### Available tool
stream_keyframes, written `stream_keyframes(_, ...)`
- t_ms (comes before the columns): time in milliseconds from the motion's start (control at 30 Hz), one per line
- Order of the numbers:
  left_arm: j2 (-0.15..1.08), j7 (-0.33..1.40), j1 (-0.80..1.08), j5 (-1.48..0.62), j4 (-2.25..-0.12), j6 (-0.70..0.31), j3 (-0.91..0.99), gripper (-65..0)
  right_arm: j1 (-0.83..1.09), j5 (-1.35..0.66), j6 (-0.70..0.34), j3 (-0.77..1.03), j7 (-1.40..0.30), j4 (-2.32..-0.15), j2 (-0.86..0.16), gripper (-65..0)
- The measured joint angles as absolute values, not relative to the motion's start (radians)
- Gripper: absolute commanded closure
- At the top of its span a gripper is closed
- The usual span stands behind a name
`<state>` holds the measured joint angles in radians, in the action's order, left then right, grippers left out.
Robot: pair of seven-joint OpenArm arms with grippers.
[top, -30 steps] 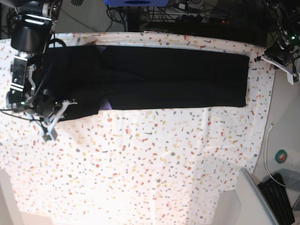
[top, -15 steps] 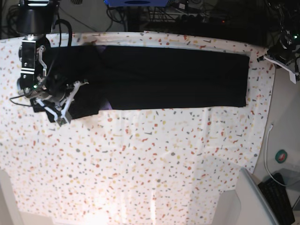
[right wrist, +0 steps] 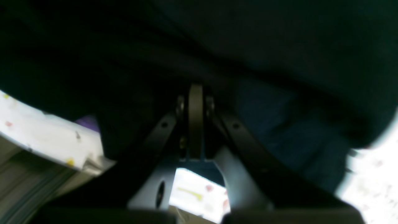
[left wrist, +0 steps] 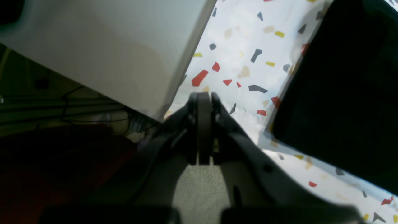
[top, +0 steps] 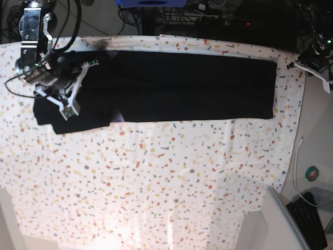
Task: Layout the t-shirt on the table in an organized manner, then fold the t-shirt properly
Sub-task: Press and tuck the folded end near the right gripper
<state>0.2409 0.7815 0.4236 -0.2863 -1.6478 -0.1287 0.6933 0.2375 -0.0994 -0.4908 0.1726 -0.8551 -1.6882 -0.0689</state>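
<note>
i saw the t-shirt [top: 171, 86] lying as a long band across the table's [top: 156, 182] far side. my right gripper [top: 70, 109] was clenched empty over its sleeve end, so dragging risked rumpling it. the left gripper [left wrist: 203, 102] was clenched, parked off the edge.

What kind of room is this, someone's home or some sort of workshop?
Most likely a robotics lab or workshop, not a home. A speckled table holds only a black t-shirt, robot arms reach in from the edges, and tangled cables and a keyboard crowd the surroundings.
</note>
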Motion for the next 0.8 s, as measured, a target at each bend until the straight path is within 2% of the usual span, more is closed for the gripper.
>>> stream_keyframes(100, 0.242, 0.781, 0.423, -0.286, -1.647, -0.129, 0.693, 0.0, 0.141, -0.105, -0.437, 0.168, -0.846, -1.656, -0.075, 0.0)
stream_keyframes(233, 0.24, 0.781, 0.424, -0.286, -1.647, -0.128, 0.692, 0.0, -0.004, -0.107, -0.432, 0.166, -0.833, -1.441, -0.079, 0.0)
stream_keyframes(333, 0.239, 0.781, 0.426, -0.286, -1.647, -0.129, 0.693, 0.0, -0.009, -0.1, -0.432, 0.163, -0.845, -1.34, -0.076, 0.0)
stream_keyframes(567, 0.242, 0.782, 0.427, -0.286, -1.647, -0.129, 0.695, 0.0, 0.126, -0.102, -0.43, 0.165, -0.839, -1.437, -0.078, 0.0)
stream_keyframes(800, 0.244, 0.781, 0.419, -0.286, -1.647, -0.129, 0.693, 0.0, 0.228, -0.102, -0.427, 0.171, -0.899, -1.695, -0.078, 0.0)
